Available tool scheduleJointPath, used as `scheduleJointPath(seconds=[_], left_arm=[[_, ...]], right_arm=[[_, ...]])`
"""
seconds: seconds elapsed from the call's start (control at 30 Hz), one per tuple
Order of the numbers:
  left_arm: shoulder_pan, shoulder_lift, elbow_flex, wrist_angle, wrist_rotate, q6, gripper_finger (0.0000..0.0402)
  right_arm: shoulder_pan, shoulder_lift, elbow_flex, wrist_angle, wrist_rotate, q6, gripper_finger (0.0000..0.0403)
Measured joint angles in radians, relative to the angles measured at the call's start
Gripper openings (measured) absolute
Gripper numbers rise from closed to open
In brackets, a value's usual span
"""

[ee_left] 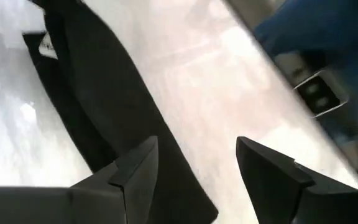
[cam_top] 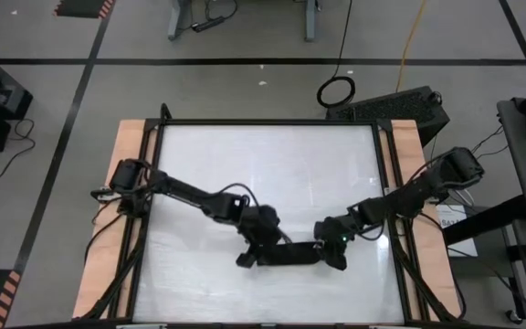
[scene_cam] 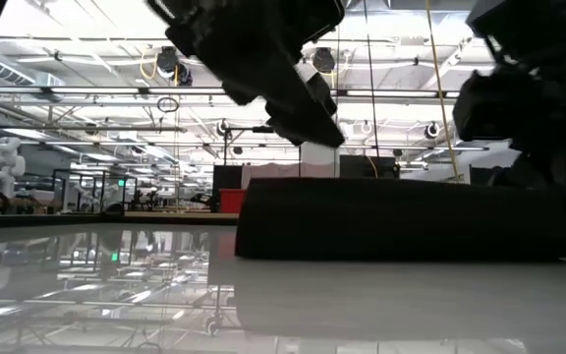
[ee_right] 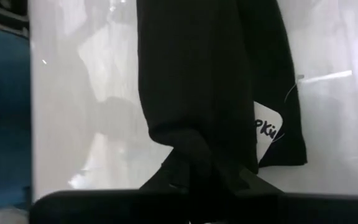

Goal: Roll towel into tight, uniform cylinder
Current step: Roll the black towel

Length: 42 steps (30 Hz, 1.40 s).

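Observation:
The black towel (cam_top: 292, 255) lies on the white tabletop (cam_top: 272, 164) as a long, narrow rolled or folded strip near the table's near edge. It also shows in the low view (scene_cam: 401, 221). Its white tag (ee_right: 266, 127) is at the right end. My left gripper (ee_left: 197, 171) is open over the strip's left end (ee_left: 104, 106). One finger (ee_left: 143, 168) stands over the cloth's edge and the other over bare table. It does not touch the cloth. My right gripper (ee_right: 197, 177) is at the strip's right end, shut on it. My right gripper holds the towel's right end (ee_right: 188, 146), where the cloth narrows into a bunch between the fingers. The fingers come low from the table's right, along the strip. The gripper's own body hides the fingertips. The rest of the strip lies on the table.
Wooden side boards (cam_top: 126, 183) and a black frame (cam_top: 272, 122) border the tabletop. Bare tabletop lies on the far side of the strip. A person in blue (ee_left: 316, 31) stands beyond the table's near edge.

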Motion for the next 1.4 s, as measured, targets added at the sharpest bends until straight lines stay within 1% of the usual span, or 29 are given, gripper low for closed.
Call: scheduleJointPath(seconds=[0.17, 0.27, 0.37, 0.5, 0.63, 0.7, 0.77, 0.8, 0.97, 1.07, 1.2, 1.33, 1.4], left_arm=[[-0.055, 0.001, 0.0, -0.008, -0.227, 0.063, 0.0221], [-0.072, 0.001, 0.0, -0.009, -0.316, 0.099, 0.0222], [-0.075, 0.005, 0.0, -0.003, -0.332, 0.101, 0.0222], [-0.075, 0.034, -0.001, -0.005, -0.338, 0.052, 0.0222], [-0.077, 0.07, -0.002, -0.005, -0.356, 0.024, 0.0222], [-0.081, 0.085, -0.002, -0.008, -0.402, 0.017, 0.0222], [-0.083, 0.099, -0.002, -0.004, -0.462, 0.002, 0.0222], [-0.083, 0.103, -0.002, -0.003, -0.477, -0.001, 0.0222], [-0.083, 0.134, -0.002, 0.004, -0.482, -0.004, 0.0222], [-0.083, 0.147, 0.0, 0.008, -0.483, -0.005, 0.0222], [-0.079, 0.162, 0.002, 0.014, -0.482, -0.048, 0.0222], [-0.066, 0.165, 0.003, 0.015, -0.443, -0.083, 0.0222], [-0.061, 0.166, 0.003, 0.014, -0.429, -0.096, 0.0222]], right_arm=[[-0.083, -0.009, 0.0, 0.013, -0.106, 0.036, 0.001], [-0.122, -0.01, 0.0, 0.015, -0.158, 0.046, 0.001], [-0.157, -0.01, 0.001, 0.015, -0.204, 0.046, 0.001], [-0.198, -0.01, 0.001, 0.02, -0.251, 0.057, 0.001], [-0.235, -0.012, -0.024, 0.024, -0.278, 0.089, 0.0011], [-0.247, -0.012, -0.039, 0.024, -0.282, 0.11, 0.0011], [-0.258, -0.012, -0.054, 0.032, -0.307, 0.129, 0.0011], [-0.262, -0.012, -0.064, 0.045, -0.317, 0.14, 0.0011], [-0.273, -0.012, -0.107, 0.125, -0.347, 0.211, 0.0014], [-0.278, -0.012, -0.115, 0.143, -0.356, 0.232, 0.0025], [-0.28, -0.012, -0.116, 0.144, -0.355, 0.236, 0.0047], [-0.296, -0.018, -0.116, 0.136, -0.361, 0.192, 0.0075], [-0.305, -0.034, -0.116, 0.137, -0.381, 0.163, 0.0093]])
